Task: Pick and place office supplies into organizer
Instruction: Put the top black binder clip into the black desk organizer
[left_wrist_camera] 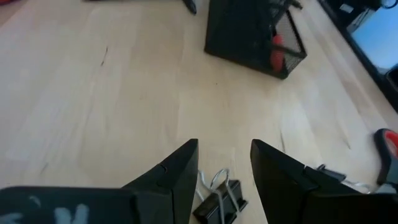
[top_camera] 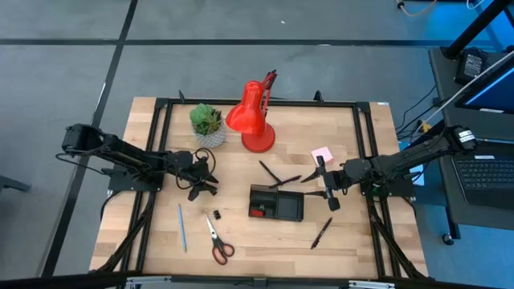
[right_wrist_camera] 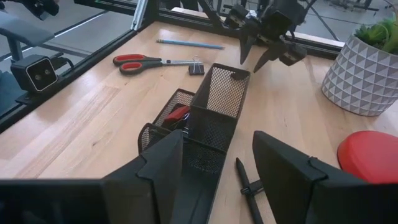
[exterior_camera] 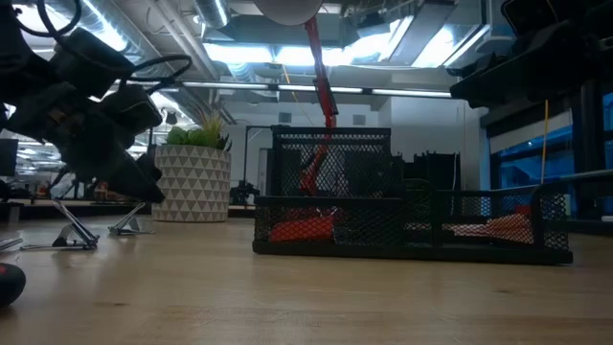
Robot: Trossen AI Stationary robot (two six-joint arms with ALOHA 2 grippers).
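We hold the left gripper spread over a small black clip, well left of the organizer. Its wire handles could slip it sideways as we close. Right gripper spread, waiting beside the organizer.

The wooden worktop carries a black mesh organizer near its middle. Behind it stand a red desk lamp and potted plant; scissors and a blue pen lie nearer its front-left.
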